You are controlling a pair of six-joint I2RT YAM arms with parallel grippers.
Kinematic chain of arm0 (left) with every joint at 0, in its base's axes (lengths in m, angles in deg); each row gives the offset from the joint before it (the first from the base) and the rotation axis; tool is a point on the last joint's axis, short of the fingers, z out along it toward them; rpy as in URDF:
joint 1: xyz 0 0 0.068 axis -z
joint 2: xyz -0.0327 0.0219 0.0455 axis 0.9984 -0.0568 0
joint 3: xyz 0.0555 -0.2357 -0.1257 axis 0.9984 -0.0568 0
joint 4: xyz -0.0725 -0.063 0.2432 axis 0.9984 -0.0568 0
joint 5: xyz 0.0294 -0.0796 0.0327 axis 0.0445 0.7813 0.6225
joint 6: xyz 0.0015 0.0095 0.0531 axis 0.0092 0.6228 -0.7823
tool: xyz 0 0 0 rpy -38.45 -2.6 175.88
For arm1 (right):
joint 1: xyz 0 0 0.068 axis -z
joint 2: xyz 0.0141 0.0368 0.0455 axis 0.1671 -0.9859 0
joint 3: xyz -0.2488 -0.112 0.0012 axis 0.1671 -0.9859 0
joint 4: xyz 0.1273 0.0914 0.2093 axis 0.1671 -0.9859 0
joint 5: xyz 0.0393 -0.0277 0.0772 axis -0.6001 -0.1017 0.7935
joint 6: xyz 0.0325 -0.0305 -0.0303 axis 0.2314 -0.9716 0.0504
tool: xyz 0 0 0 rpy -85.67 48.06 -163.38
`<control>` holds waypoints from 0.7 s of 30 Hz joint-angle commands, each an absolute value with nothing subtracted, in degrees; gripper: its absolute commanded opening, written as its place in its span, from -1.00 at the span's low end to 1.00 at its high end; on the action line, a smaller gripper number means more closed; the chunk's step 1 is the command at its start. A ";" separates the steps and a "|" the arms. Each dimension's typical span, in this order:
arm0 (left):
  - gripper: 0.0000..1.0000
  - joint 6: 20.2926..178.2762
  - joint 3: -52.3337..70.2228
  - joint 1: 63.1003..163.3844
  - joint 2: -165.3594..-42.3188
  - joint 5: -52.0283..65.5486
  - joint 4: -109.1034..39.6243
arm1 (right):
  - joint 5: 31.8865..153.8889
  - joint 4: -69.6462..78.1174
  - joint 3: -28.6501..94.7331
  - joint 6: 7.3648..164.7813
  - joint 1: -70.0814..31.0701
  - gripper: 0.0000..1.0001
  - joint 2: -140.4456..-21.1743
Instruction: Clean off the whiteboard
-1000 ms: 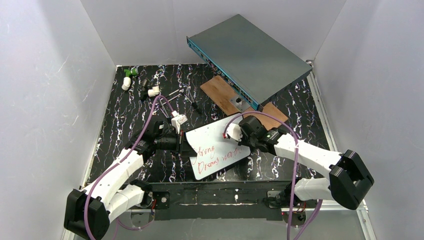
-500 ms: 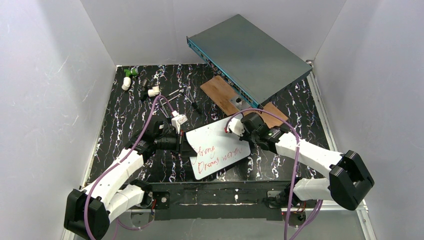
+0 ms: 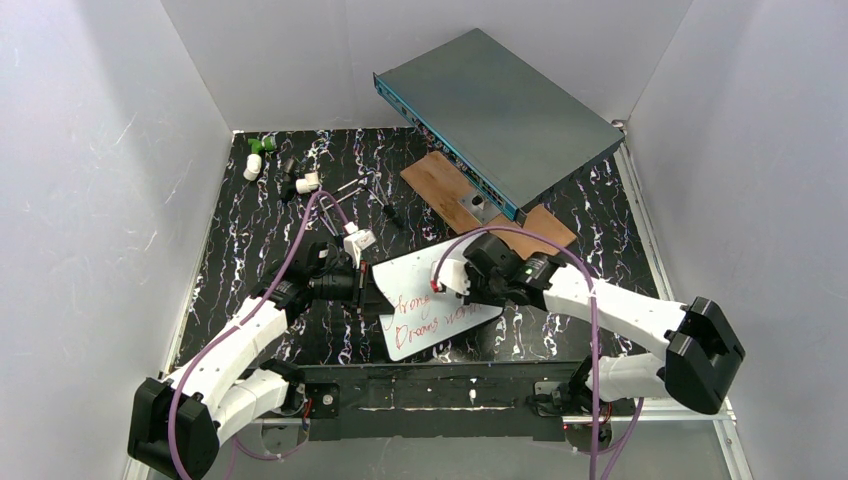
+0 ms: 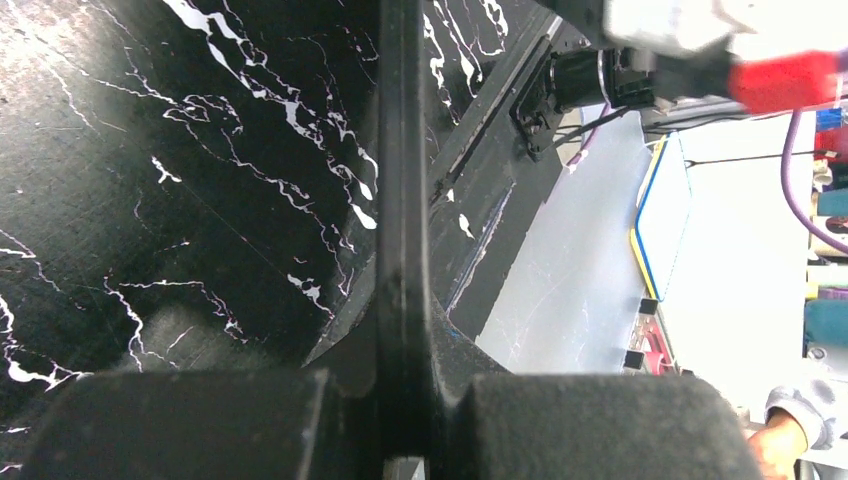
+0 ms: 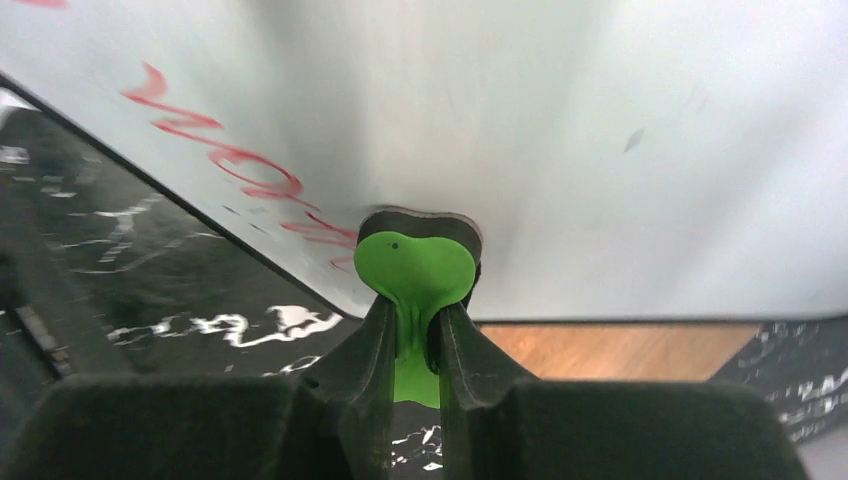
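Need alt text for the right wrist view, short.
The right end effector pinches a green eraser, its dark pad pressed against the whiteboard beside red handwriting. Below the board's edge show a wooden plank and the black marbled table.

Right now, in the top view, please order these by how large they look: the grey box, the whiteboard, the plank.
1. grey box, clearly the largest.
2. whiteboard.
3. plank, going by what shows. The grey box hides part of it, so its rank against the whiteboard is unsure.
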State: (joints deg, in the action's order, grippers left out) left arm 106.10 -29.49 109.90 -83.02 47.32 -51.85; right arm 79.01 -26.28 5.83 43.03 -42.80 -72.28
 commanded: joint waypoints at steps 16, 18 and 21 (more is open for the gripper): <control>-1.00 104.77 -28.56 110.82 -82.83 53.52 -49.10 | 83.20 -26.76 11.34 42.12 -61.21 -0.97 -78.08; -1.00 104.78 -28.56 110.83 -82.68 53.39 -49.07 | 83.27 -26.33 9.87 41.74 -62.44 -0.97 -78.07; -1.00 104.76 -28.58 110.82 -82.78 53.48 -49.14 | 79.11 -23.56 10.66 42.73 -62.71 -0.97 -79.36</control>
